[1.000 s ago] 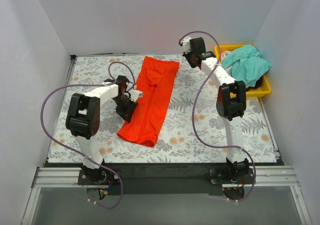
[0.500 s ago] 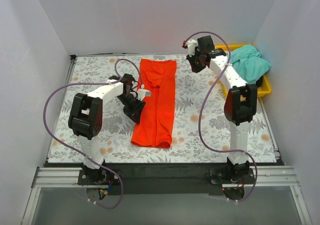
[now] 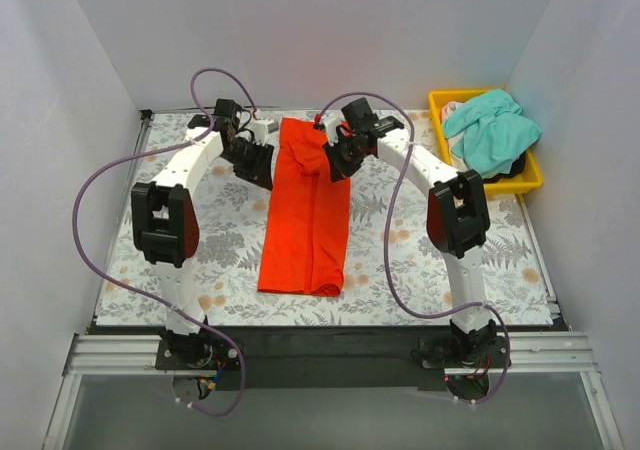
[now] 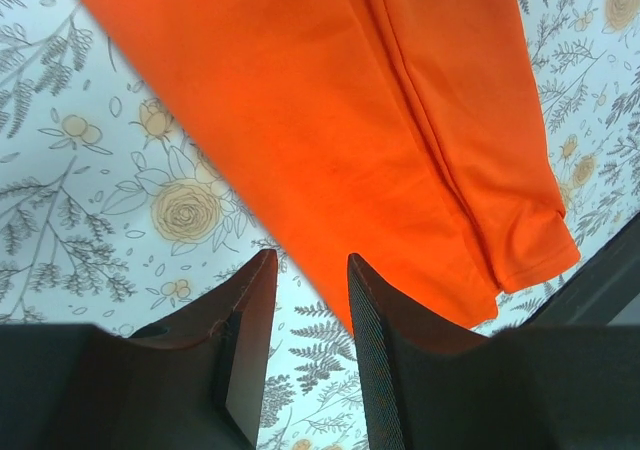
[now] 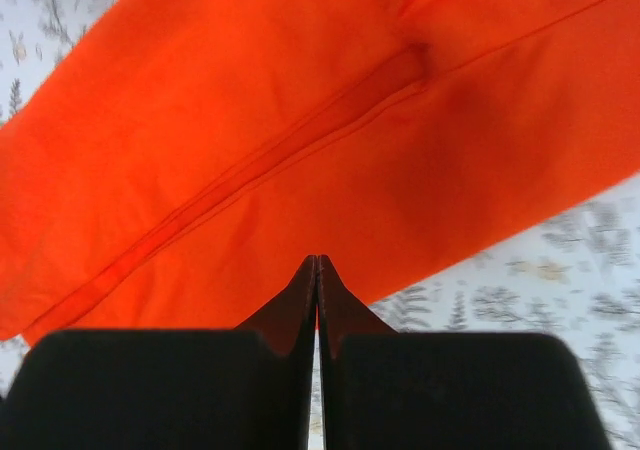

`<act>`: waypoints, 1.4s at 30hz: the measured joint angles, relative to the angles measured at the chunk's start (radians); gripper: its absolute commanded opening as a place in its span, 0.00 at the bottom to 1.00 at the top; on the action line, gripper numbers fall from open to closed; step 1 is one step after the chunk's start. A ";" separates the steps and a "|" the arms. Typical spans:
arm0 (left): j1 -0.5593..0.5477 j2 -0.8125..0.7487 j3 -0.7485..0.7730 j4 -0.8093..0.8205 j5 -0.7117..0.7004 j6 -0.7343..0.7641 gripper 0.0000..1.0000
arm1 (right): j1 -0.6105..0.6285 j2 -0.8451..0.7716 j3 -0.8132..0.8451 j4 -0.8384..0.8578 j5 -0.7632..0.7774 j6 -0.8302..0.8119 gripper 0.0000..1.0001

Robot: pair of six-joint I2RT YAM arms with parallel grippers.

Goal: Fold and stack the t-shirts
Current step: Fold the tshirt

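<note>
The orange-red t-shirt [image 3: 305,220] lies flat on the table [image 3: 230,240] as a long narrow strip. Its long axis runs from the far side toward the arm bases, leaning a little to the left at the near end, and the far end is no wider than the near one.

Both grippers are at that far end. The left gripper [image 3: 262,166] is at the strip's left edge with its fingers [image 4: 250,310] apart. Table print and a bit of cloth show between them, and the cloth edge is just ahead of the tips. The right gripper [image 3: 325,162] is over the strip's right half with its fingers pressed together. From its wrist view I cannot tell whether the tips touch the cloth or hang just above it.

The teal-green t-shirt [image 3: 492,130] is heaped in the yellow bin [image 3: 535,175], well off to the right gripper's right.

- **Weak grasp:** the left gripper could close on one layer or on nothing, which would peel the lengthwise fold open.
- **Dragging:** the closed right gripper could drag the cloth and skew the strip.
- **Uneven lift:** the two sides could rise unevenly, giving a crooked cross-fold.
</note>
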 measured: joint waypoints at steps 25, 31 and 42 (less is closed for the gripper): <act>0.031 -0.047 -0.209 0.132 -0.042 0.027 0.59 | -0.057 0.277 0.169 0.006 -0.022 0.116 0.37; 0.037 -0.270 -0.312 0.235 -0.014 0.091 0.94 | -0.055 0.051 0.069 0.008 -0.121 0.034 0.57; 0.034 -0.639 -0.515 0.329 0.135 0.192 0.96 | 0.013 -0.550 -0.526 0.005 -0.099 -0.308 0.23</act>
